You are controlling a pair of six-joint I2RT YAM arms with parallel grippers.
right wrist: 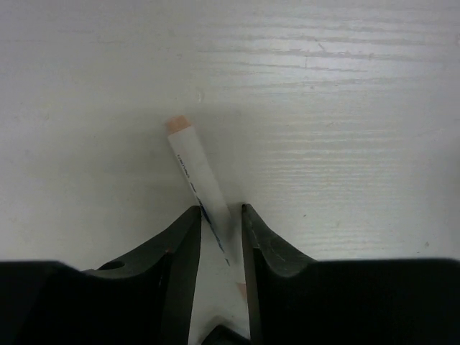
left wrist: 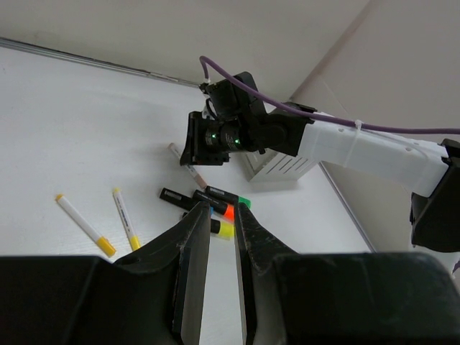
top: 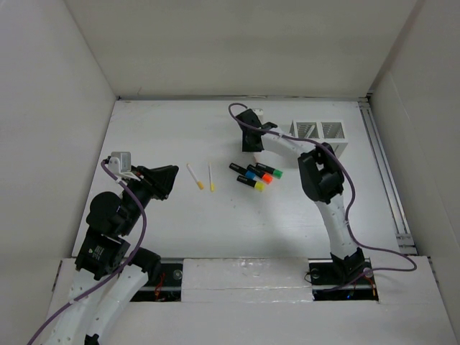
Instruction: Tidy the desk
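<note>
The desk [top: 172,129] is a wide white tabletop. A white pen with a peach cap [right wrist: 192,164] lies on it at a slant, passing between the fingertips of my right gripper [right wrist: 220,210]. The fingers are part open, so the gripper is not shut on it. From above, that gripper [top: 252,149] sits at the back centre, pointing down. My left gripper [top: 172,180] hovers left of centre; its jaws [left wrist: 223,210] stand a narrow gap apart and hold nothing. Several black highlighters [top: 257,175] with green, orange, blue and yellow caps lie together at the centre.
Two white pens with yellow caps [top: 203,177] lie side by side left of the highlighters. A white slotted two-compartment box [top: 320,131] stands at the back right, beside the right arm. A metal rail [top: 384,172] runs along the desk's right edge. White walls enclose the desk.
</note>
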